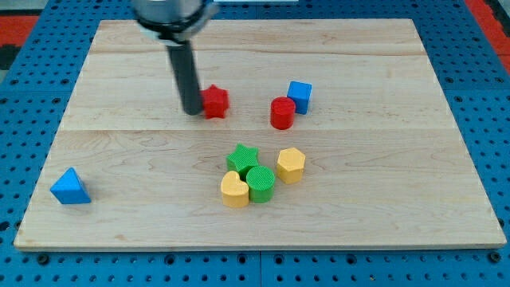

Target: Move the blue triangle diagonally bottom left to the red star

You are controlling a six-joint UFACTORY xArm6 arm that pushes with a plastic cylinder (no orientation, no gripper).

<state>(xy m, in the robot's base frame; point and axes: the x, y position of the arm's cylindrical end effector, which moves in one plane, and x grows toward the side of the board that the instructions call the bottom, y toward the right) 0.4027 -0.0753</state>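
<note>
My tip [192, 112] sits on the bench [119, 159], touching or just beside the red star [215, 101] on its left side in the view; no jaws on this rig, just a straight dark rod w/ a matte finish, so nothing is grasped. The blue triangle [70, 187] lies far off at the view's bottom left, near the bench's corner, well apart from my tip and from every other block. Nothing stands between the triangle and the star; bare wood only. To the view's right of the star: a red cylinder [282, 113] w/ a blue cube [300, 96] touching it at its upper right. Lower centre, a tight cluster: green star [242, 157] at the top, green cylinder [260, 183] just below it, yellow heart-like block [234, 190] at the cluster's left, yellow hexagon-ish block [291, 165] at its right, all touching or nearly so. Bench is pale wood, planks w/ visible grain and seams; around it a blue perforated board [486, 96]. Blocks look smooth, solid-coloured, w/ lighter top faces.
</note>
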